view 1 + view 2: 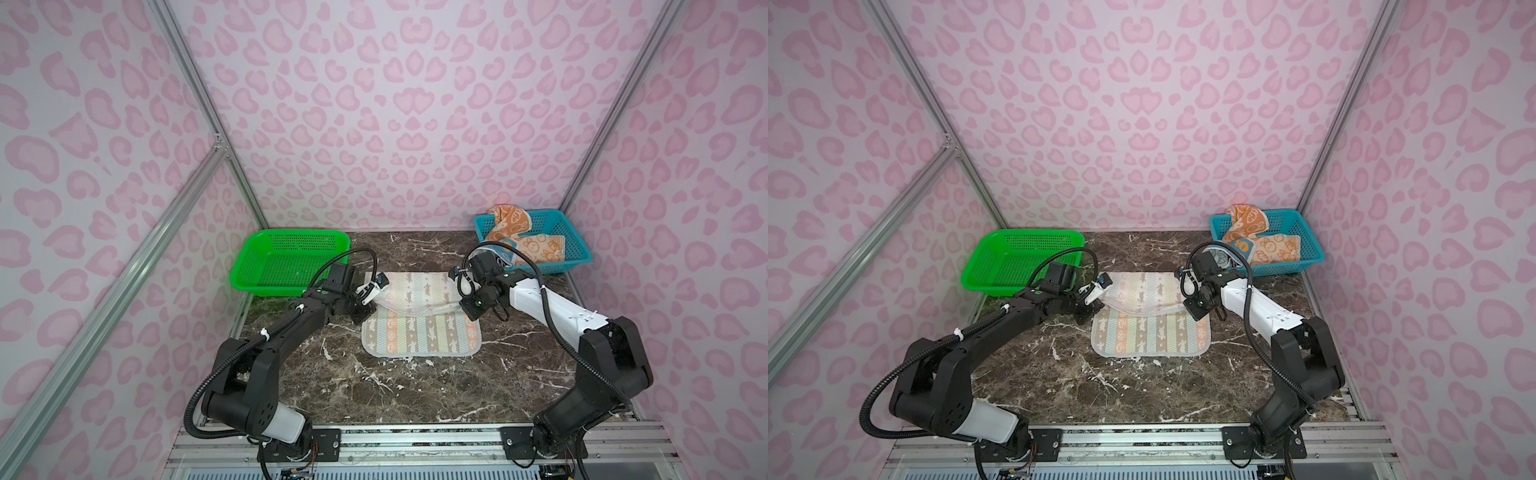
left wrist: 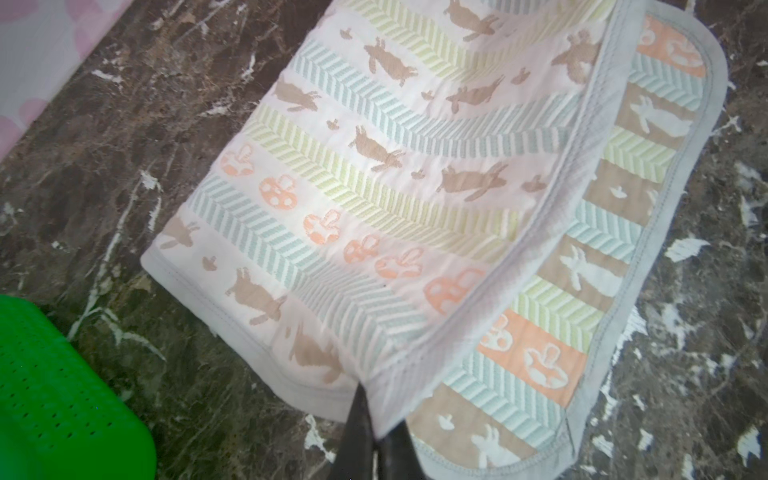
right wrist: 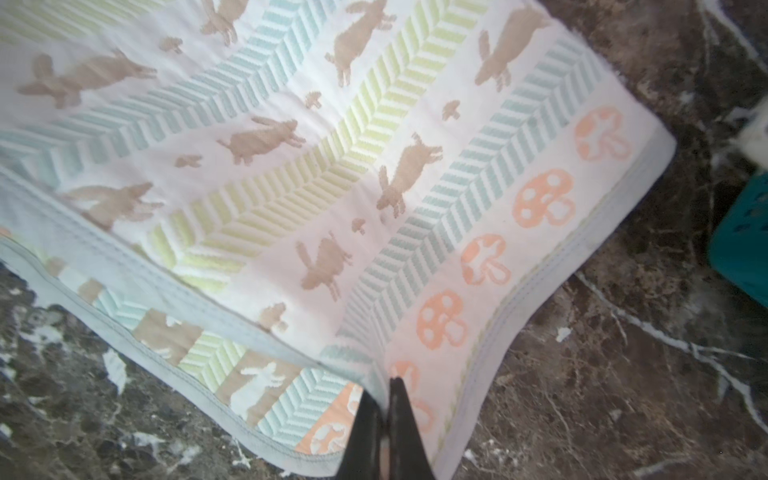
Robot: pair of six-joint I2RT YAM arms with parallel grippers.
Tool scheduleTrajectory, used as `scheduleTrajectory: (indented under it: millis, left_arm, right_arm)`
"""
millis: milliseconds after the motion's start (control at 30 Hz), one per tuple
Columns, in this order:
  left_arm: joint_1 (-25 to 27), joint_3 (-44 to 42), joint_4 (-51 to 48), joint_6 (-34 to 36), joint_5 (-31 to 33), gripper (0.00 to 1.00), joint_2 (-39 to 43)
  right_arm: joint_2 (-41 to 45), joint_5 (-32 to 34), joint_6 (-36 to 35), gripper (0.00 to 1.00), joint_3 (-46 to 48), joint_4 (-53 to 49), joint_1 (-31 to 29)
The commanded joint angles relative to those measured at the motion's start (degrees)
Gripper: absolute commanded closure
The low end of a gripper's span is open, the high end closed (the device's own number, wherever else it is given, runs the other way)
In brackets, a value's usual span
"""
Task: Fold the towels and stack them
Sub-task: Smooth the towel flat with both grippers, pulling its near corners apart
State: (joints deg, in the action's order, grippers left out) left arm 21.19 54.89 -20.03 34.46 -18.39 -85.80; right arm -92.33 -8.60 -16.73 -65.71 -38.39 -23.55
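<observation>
Well, the left gripper [image 2: 372,424] and right gripper [image 3: 384,395] each pinch a corner of the chevron towel [image 1: 419,332] on the marble table [image 1: 291,374]; its lifted edge spans between them, its near hem toward the arms' bases.

Right arm [image 1: 1246,307] is hiding part of the blue towel [image 1: 1221,259]; a good part is still showing at the near left corner of the blue basket [image 1: 1287,266]. Orange towel [image 1: 1275,247] lettering is reading too small. Green basket [image 2: 62,395] and chevron towel [image 2: 374,187] are running off the left wrist frame. Right gripper [image 3: 384,390] is getting cropped in its wrist view.
</observation>
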Motion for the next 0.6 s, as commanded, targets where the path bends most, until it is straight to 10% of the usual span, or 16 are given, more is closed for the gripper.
scheduleTrajectory:
  millis: [0,567]
  left_arm:
    - [0.9,-1.1,-1.8,-0.1,1.1,0.97,1.1]
    - [4.4,-5.8,-4.1,-1.2,3.5,0.96,3.8]
  right_arm:
    - [0.4,0.4,-3.6,1.0,2.0,0.5,-1.0]
    - [6.6,1.9,-7.2,1.0,13.3,0.8,-8.1]
